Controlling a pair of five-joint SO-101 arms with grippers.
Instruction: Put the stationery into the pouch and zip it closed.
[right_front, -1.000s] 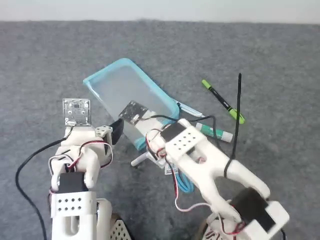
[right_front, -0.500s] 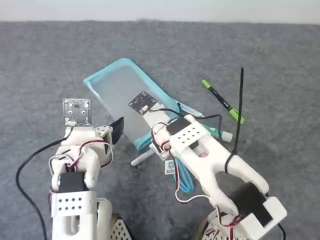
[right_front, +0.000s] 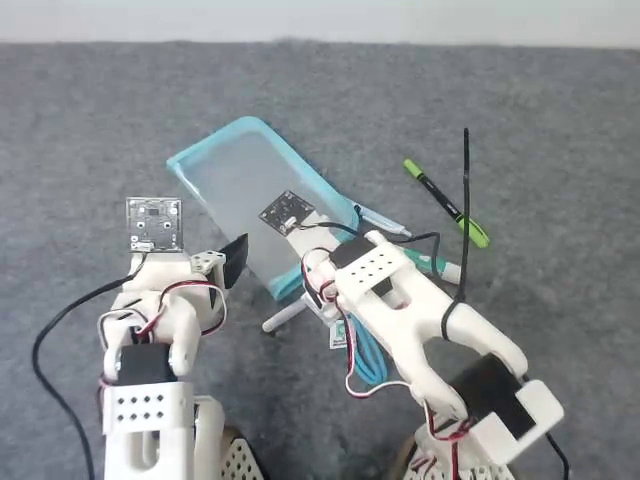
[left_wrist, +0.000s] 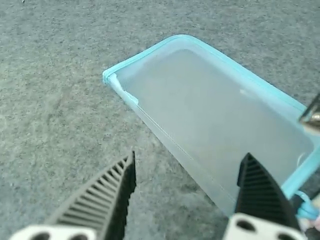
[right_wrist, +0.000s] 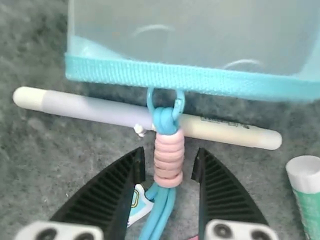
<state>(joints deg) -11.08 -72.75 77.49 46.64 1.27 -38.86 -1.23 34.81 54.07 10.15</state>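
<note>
A translucent pouch (right_front: 250, 195) with a teal zip edge (right_wrist: 190, 77) lies flat on the grey table. From its zip pull hangs a teal cord with a pink coil (right_wrist: 168, 155). My right gripper (right_wrist: 168, 161) is open, one finger on each side of that coil, just short of the pouch's edge. A white pen (right_wrist: 145, 117) lies across under the cord, along the pouch's edge. My left gripper (left_wrist: 190, 162) is open above the pouch's (left_wrist: 210, 115) long side, holding nothing. A green marker (right_front: 447, 205) and a green-and-white tube (right_front: 440, 266) lie to the right.
A blue pen (right_front: 382, 220) lies by the pouch's right edge, partly under the right arm's cable. The teal cord (right_front: 366, 350) trails toward the arm bases, with a small tag (right_wrist: 140, 202) beside it. Bare grey table (right_front: 90, 130) surrounds the pouch.
The right arm's wrist has shifted a little toward the pouch and its rear part has swung left. The left arm and the stationery have not moved.
</note>
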